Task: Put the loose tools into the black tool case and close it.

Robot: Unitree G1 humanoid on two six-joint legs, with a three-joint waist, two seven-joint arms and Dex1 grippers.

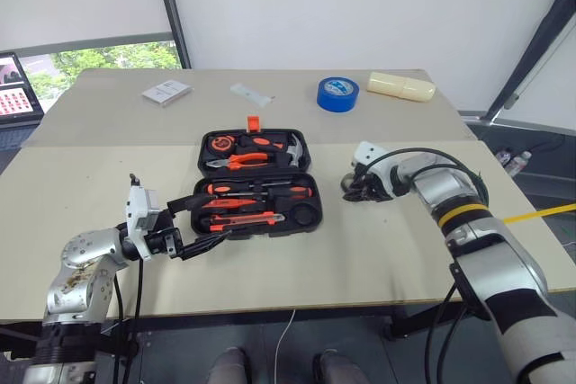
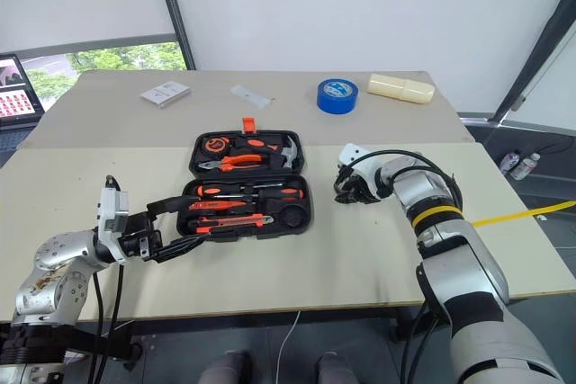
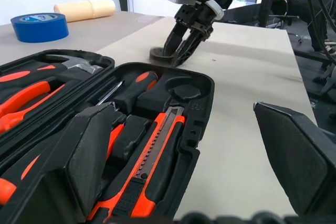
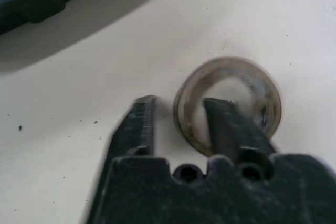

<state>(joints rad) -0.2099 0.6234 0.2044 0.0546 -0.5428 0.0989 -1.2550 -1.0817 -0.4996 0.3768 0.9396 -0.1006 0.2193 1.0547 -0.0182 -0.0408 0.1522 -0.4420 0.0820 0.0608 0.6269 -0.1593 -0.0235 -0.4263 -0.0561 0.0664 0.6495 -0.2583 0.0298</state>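
Note:
The black tool case (image 1: 256, 174) lies open in the middle of the table, lid towards the back. Its front half holds black-and-orange screwdrivers (image 1: 261, 189) and the orange-black utility knife (image 3: 157, 156). Pliers and a hammer sit in the lid. To the right of the case, the small dark tape roll (image 4: 268, 95) lies flat on the table. My right gripper (image 1: 355, 191) points down at it, closing on its wall with one finger inside the ring and one outside. At the case's front left corner, my left gripper (image 1: 209, 219) stands wide open and level, holding nothing.
At the back of the table are a big blue tape roll (image 1: 337, 93), a cream cylinder (image 1: 400, 86), a white packet (image 1: 166, 92) and a small clear bag (image 1: 250, 93). Bare table surrounds the case in front and on the right.

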